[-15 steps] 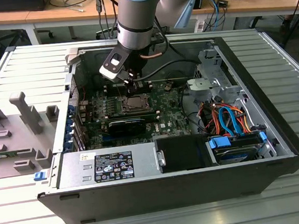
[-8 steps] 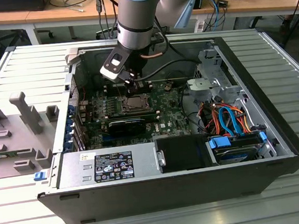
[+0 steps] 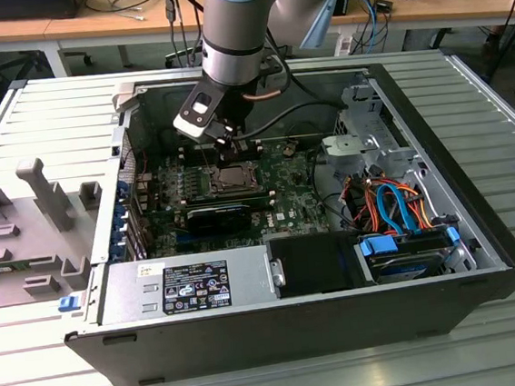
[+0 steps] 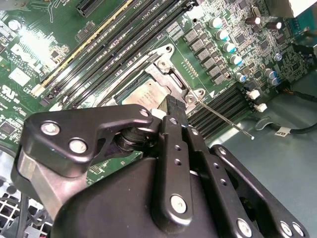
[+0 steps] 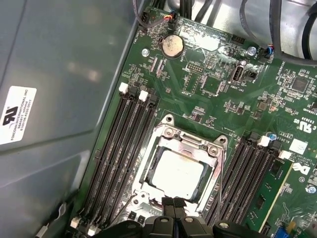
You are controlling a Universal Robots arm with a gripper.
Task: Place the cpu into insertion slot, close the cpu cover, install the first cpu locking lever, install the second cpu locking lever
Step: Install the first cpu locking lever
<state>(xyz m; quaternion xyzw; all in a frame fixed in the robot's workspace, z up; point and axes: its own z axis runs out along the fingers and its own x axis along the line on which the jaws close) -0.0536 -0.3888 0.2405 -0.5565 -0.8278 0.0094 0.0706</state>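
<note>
Pincer [image 5: 174, 203] closed, empty, tips at cover [image 5: 185, 145] edge; chip [image 3: 235, 178] seated under cover window, mid-frame in exterior view; lever [image 4: 223, 119] unlatched; likely risk: tips slip off, cover springs up.

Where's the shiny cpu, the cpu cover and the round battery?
cpu [image 5: 177, 173]: first wrist view, middle of its silvery top.
cpu cover [image 5: 187, 141]: first wrist view, silver frame bar beside the window.
round battery [image 5: 172, 45]: first wrist view, centre of its face.

in the exterior view you lose the insertion slot's [image 3: 214, 183] twelve o'clock edge behind the gripper [image 3: 227, 150], the cpu [image 3: 237, 178] too small to judge.
</note>
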